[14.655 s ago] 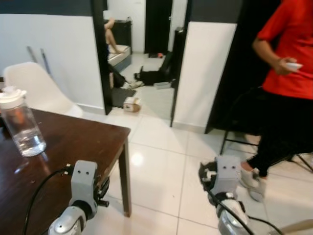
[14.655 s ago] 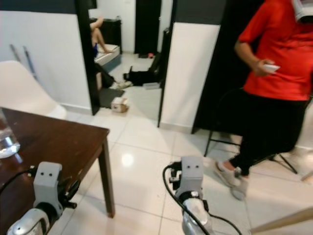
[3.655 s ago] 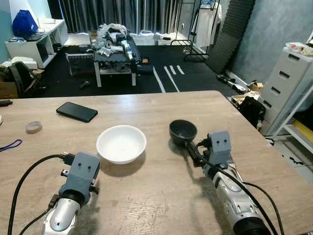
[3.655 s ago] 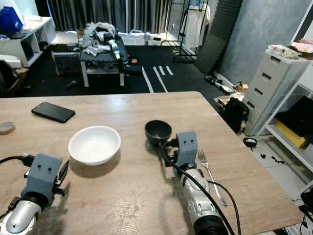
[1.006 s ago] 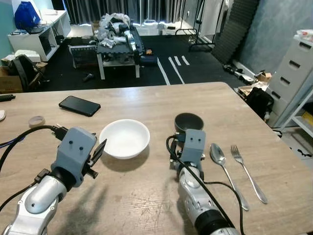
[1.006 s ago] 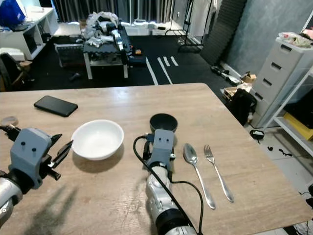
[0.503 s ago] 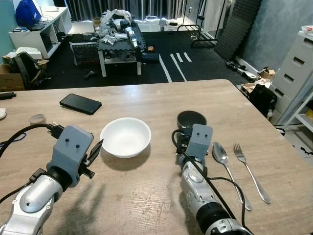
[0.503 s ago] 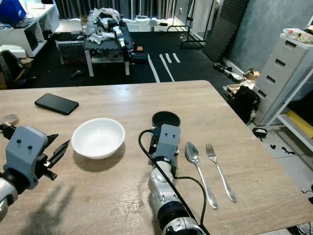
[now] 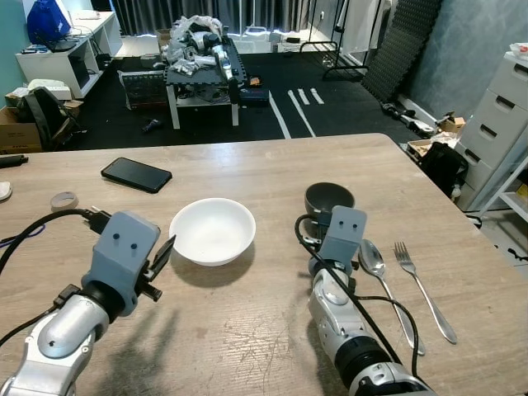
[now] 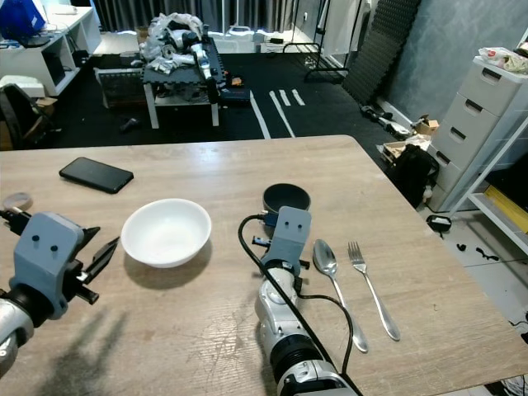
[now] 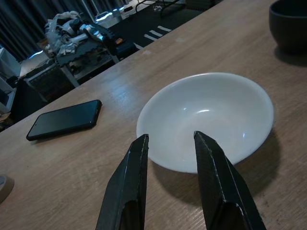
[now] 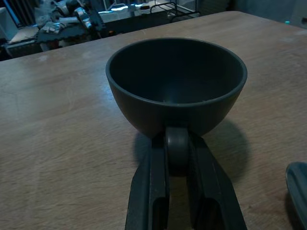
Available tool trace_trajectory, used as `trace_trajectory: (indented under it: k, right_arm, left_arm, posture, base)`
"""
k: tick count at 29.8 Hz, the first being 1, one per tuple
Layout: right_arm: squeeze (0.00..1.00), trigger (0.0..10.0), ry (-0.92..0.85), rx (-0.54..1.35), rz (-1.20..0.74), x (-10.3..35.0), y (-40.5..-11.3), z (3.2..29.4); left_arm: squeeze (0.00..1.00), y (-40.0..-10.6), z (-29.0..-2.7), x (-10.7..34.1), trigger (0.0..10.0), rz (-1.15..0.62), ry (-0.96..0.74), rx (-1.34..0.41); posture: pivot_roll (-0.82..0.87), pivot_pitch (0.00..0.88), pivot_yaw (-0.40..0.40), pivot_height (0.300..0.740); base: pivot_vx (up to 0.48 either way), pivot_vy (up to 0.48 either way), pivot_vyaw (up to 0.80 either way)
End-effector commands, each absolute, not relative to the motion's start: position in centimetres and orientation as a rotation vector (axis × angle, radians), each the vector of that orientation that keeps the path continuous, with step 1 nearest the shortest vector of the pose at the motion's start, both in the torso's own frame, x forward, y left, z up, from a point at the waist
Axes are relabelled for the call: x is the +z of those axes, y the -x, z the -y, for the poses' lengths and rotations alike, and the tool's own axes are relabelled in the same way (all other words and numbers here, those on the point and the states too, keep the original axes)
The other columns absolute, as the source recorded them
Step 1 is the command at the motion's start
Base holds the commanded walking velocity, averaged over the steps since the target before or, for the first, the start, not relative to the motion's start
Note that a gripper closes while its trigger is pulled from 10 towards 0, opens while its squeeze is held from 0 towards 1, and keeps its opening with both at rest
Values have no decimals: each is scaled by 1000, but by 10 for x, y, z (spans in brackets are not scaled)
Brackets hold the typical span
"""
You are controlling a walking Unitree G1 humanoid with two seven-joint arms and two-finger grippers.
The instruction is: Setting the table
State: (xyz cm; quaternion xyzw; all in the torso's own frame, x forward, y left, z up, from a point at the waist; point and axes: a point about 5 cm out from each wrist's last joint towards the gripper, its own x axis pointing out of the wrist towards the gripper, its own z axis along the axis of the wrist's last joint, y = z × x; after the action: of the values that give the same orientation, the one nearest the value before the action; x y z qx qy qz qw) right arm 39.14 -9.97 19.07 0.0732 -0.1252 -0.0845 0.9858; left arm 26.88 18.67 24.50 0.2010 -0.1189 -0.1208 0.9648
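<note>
A white bowl (image 9: 212, 230) sits in the middle of the wooden table (image 9: 247, 330). My left gripper (image 11: 170, 139) is open just short of the bowl's near rim, touching nothing. To the right stands a black cup (image 9: 329, 198), upright on the table. My right gripper (image 12: 176, 148) is shut on the cup's small handle, its fingers (image 12: 153, 182) pressed on either side. A spoon (image 9: 375, 262) and a fork (image 9: 417, 276) lie side by side to the right of the cup.
A black phone (image 9: 136, 175) lies at the far left of the table, with a roll of tape (image 9: 60, 200) near the left edge. The table's right edge runs past the fork. Beyond the table are a dark floor, a cluttered low bench (image 9: 198, 58) and grey drawers (image 9: 503, 115).
My right gripper has shifted slightly to the right with the black cup, closer to the spoon. The left gripper has stayed beside the white bowl.
</note>
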Motion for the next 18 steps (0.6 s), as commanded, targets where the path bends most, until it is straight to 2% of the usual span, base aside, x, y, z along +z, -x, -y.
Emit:
trace_trajectory:
  k: [1, 13, 14, 18]
  right_arm:
    - [0, 0, -157, -170, 268, 189, -389, 103]
    - [0, 0, -228, -147, 336, 197, -385, 122]
    - [0, 10000, -252, -117, 357, 202, -383, 125]
    - [0, 10000, -276, -78, 397, 209, -376, 135]
  left_arm:
    - [0, -270, -185, 241, 10000, 235, -407, -246]
    - [0, -278, -176, 222, 10000, 190, -369, -248]
    - [0, -280, -175, 215, 10000, 164, -352, -238]
    - [0, -281, -171, 205, 10000, 121, -298, -226]
  posture:
    - [298, 162, 88, 740]
    - [234, 138, 71, 740]
    - [225, 137, 69, 740]
    - [205, 141, 61, 740]
  base:
    - [0, 0, 0]
    - [0, 0, 0]
    - [0, 0, 0]
    - [0, 0, 0]
